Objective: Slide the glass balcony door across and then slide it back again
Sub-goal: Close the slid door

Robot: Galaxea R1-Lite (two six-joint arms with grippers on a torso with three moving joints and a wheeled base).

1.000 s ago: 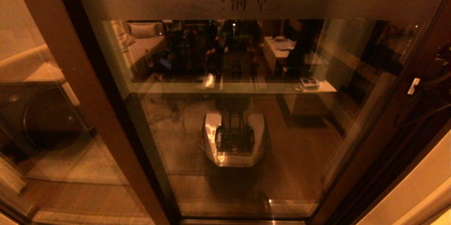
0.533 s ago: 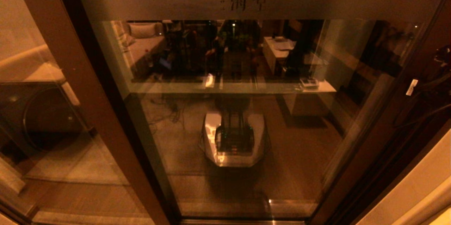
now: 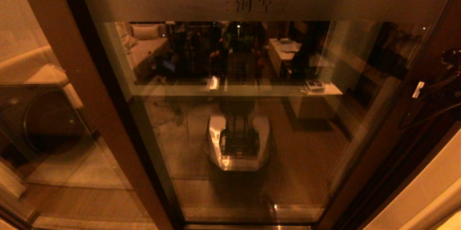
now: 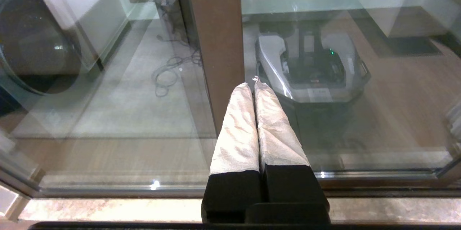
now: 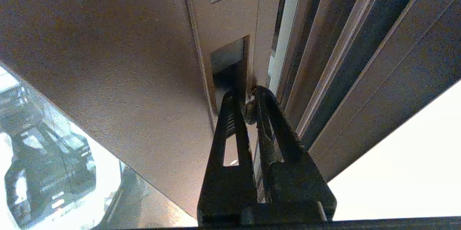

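Note:
The glass balcony door (image 3: 237, 122) fills the head view, with a dark brown frame and a frosted band (image 3: 162, 3) bearing faint characters. Its slot handle (image 5: 229, 62) shows in the stile (image 5: 144, 60) in the right wrist view. My right gripper (image 5: 245, 94) is at that slot. One finger reaches into it, the other lies outside the door's edge, and the thin lip of the stile is pinched between them. My right arm (image 3: 444, 78) shows dimly at the right edge. My left gripper (image 4: 254, 85), with white padded fingers, is shut and empty, hanging low before the glass.
The unmoving glass panel (image 3: 39, 150) with its lighter brown post (image 3: 79, 78) stands left, a round-fronted machine (image 3: 43, 118) behind it. The dark jamb and tracks (image 5: 342, 60) and a pale wall (image 3: 425, 194) close off the right. The glass reflects my base (image 3: 237, 143).
The door's frosted characters and my right arm have shifted a little to the left over the last second. The left gripper's earlier state is not shown.

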